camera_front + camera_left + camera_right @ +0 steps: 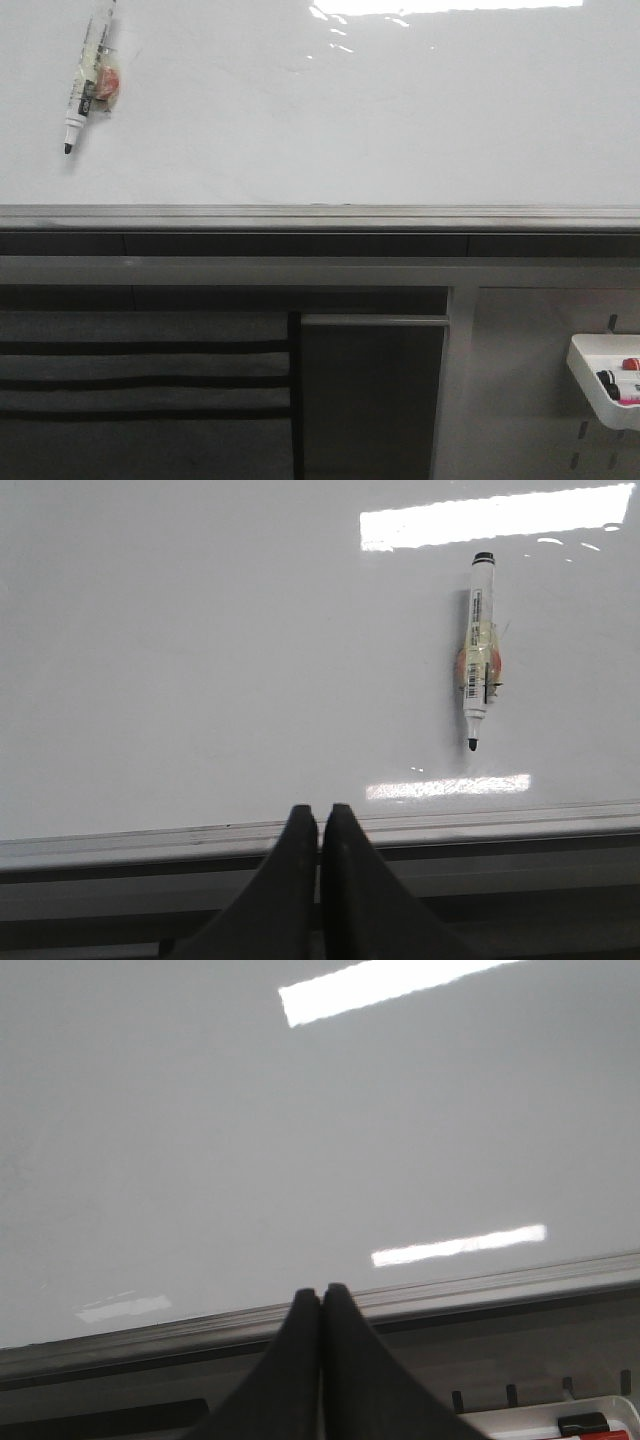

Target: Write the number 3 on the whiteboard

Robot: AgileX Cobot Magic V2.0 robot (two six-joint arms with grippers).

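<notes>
Glossy white whiteboard (330,110) filling the front view, grey ledge (320,215) along its lower edge, surface bare of any digit. Stuck to the board at upper left, a marker (88,75), uncapped, tip down, tilted slightly, something orange taped at its middle, possibly a magnet. Left gripper (320,825) pressed fully together, holding nothing, tips low before the ledge, well apart from the marker. Right gripper (320,1305) likewise closed tight, empty. Lower right, white tray (600,380) on the grey pegboard panel (520,380), more markers inside.
</notes>
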